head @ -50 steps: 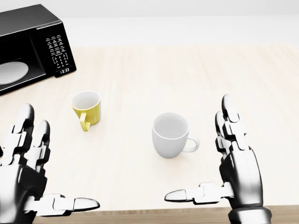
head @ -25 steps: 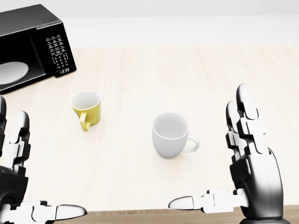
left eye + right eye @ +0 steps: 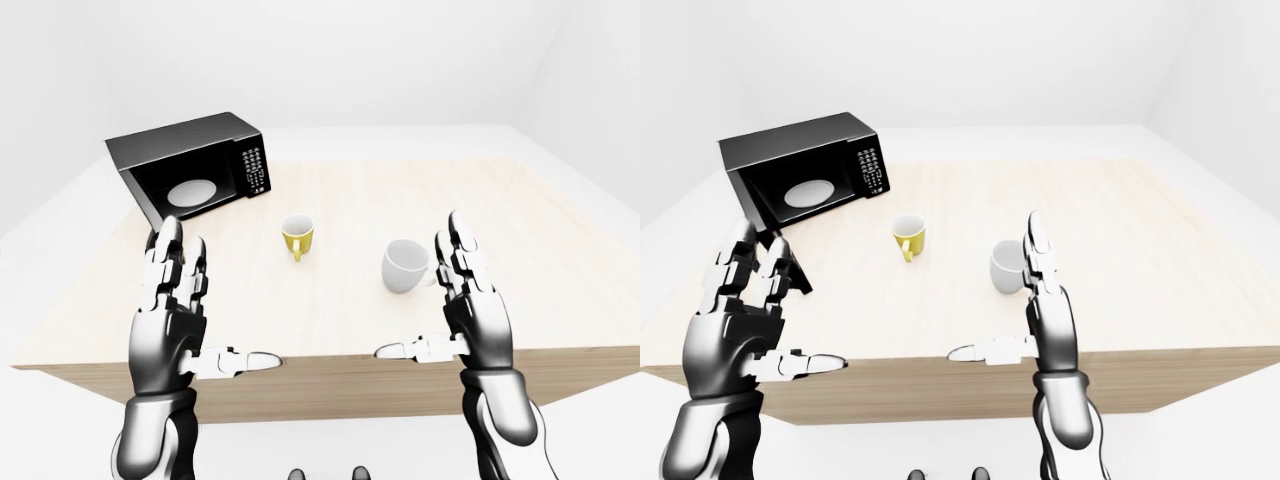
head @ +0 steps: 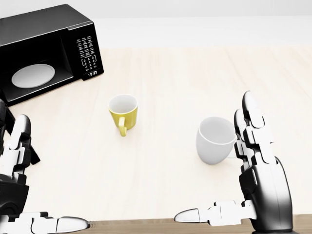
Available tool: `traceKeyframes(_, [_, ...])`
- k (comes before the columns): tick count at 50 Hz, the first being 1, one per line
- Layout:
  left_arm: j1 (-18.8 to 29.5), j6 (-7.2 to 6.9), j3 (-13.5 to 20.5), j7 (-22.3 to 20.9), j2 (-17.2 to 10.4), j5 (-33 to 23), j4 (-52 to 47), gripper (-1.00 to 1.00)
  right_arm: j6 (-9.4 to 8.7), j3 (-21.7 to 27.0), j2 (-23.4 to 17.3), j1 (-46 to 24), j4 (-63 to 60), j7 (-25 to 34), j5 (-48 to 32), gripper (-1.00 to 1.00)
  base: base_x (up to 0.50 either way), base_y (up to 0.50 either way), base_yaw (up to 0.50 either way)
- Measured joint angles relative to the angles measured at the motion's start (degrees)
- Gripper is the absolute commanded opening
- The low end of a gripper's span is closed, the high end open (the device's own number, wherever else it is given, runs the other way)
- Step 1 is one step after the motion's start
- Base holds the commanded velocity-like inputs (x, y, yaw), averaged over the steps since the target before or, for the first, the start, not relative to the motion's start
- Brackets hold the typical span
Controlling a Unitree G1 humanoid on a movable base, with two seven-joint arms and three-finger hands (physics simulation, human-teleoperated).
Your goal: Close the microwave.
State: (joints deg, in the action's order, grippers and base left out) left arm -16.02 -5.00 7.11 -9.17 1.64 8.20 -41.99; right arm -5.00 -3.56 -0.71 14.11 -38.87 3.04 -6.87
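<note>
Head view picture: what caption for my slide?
Open black microwave with white plate inside, yellow mug, white mug, two open robot hands raised.

I saw the microwave's open door between my left robot hand (image 3: 172,318) and the microwave (image 3: 190,172); the yellow mug (image 3: 297,235) and white mug (image 3: 406,267) stood rightward, clear.

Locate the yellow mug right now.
Head view, left of centre: the yellow ceramic mug stands between the open black microwave at upper left and the white mug.
</note>
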Motion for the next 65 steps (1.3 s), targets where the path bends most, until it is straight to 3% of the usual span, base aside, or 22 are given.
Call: traceKeyframes(65, [-0.36,0.00,-0.45,-0.70,-0.11,-0.56,0.00,1.00,0.00,-3.03,-0.46,-0.32,3.28,-0.79,-2.77,1.00,0.00,0.50,0.00])
